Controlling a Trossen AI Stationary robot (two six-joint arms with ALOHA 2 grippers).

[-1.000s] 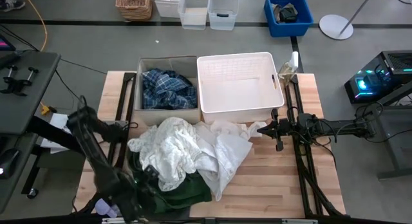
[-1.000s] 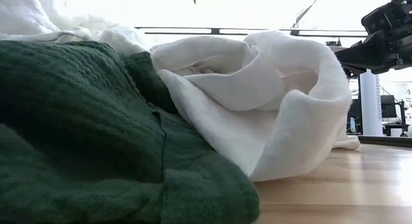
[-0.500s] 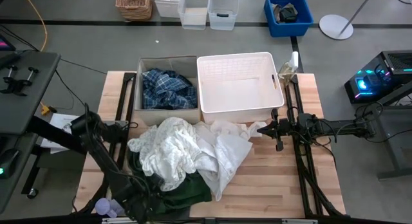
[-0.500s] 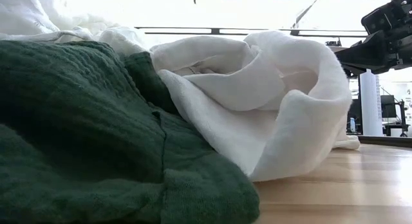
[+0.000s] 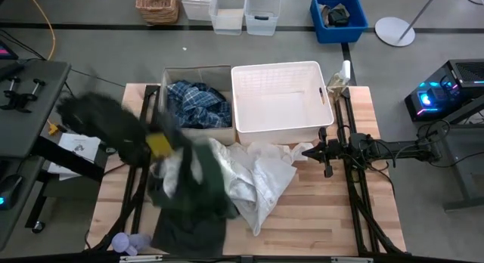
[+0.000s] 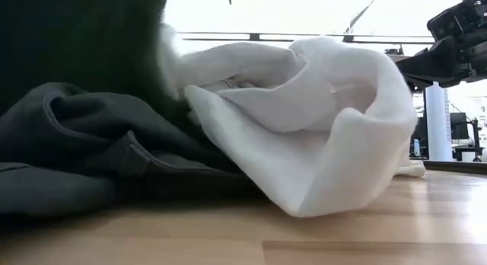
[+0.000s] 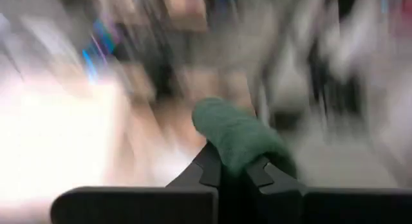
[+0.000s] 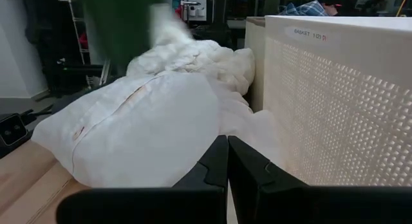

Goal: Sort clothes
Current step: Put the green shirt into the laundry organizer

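My left gripper (image 5: 175, 145), blurred in motion, is shut on the dark green top (image 5: 203, 180) above the clothes pile; the top also shows in the left wrist view (image 7: 237, 135). A dark grey garment (image 5: 189, 231) lies flat on the table at the near edge, also in the low view (image 6: 91, 166). White shirts (image 5: 246, 176) lie heaped beside it. The blue-and-white plaid shirt (image 5: 198, 103) lies in the grey bin (image 5: 168, 127). My right gripper (image 5: 305, 151) is shut and empty, level beside the white shirts' right edge (image 8: 148, 127). My left gripper pinches a bunched fold of the dark green top (image 7: 239, 153) between its two fingers (image 7: 209, 171); a lump of fabric sticks out past the fingertips. The top hangs below the gripper over the pile. Whether its lower end (image 5: 208, 210) is clear of the other clothes, I cannot tell.
A white basket (image 5: 281, 128) stands to the right of the grey bin at the table's far side. A small lavender plush toy (image 5: 125, 242) lies at the near left corner. Bare wood shows on the near right of the table (image 5: 318, 218).
My left gripper has swung fast up from the table's near edge toward the grey bin, pulling the dark green top up off the pile. The dark grey garment that lay under it now shows flat on the table. The white shirts stay in place.
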